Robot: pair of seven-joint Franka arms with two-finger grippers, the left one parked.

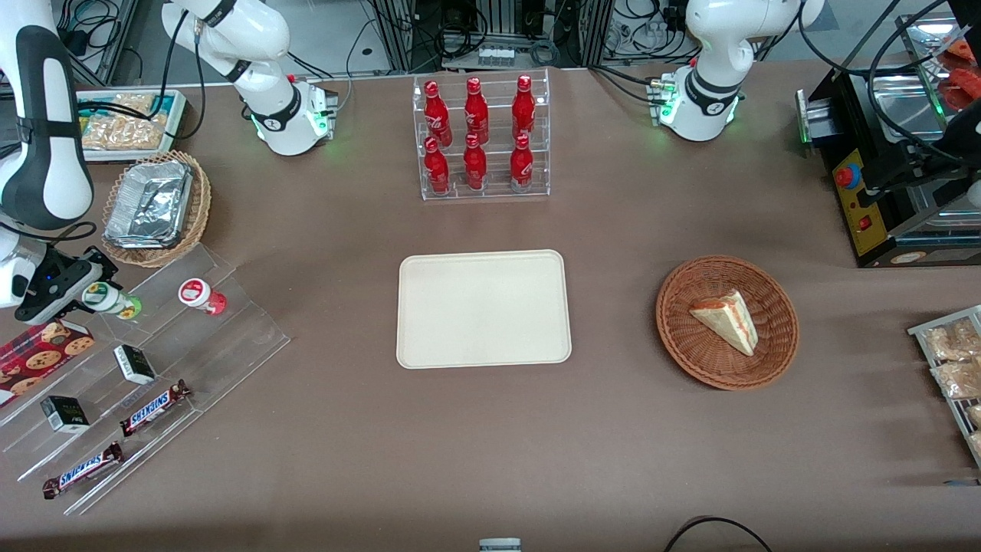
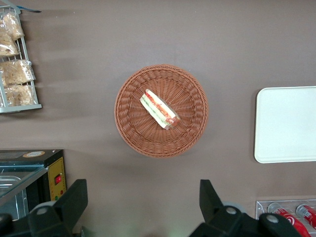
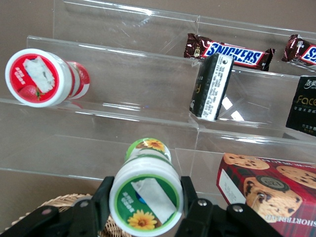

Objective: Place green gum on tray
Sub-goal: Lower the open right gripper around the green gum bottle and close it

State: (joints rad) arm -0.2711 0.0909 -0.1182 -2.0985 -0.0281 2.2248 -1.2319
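The green gum point(image 1: 112, 300) has a white lid with a green-and-yellow flower label and lies at the top step of a clear stepped stand point(image 1: 230, 322), toward the working arm's end of the table. My right gripper point(image 1: 97, 294) is shut on it, with a black finger point(image 3: 102, 198) pressed against each side of the lid point(image 3: 146, 196). The red-labelled gum bottle point(image 1: 201, 295) lies beside it on the same stand and also shows in the right wrist view point(image 3: 42, 76). The cream-beige tray point(image 1: 483, 309) lies bare at the table's middle and also shows in the left wrist view point(image 2: 286, 123).
The stand also holds Snickers bars point(image 1: 153, 407), small black boxes point(image 1: 135, 363) and a cookie box point(image 1: 38, 354). A wicker basket with a foil tray point(image 1: 153, 205) is just above the stand. A cola bottle rack point(image 1: 481, 138) stands farther from the camera than the tray. A basket with a sandwich point(image 1: 726, 322) lies toward the parked arm's end.
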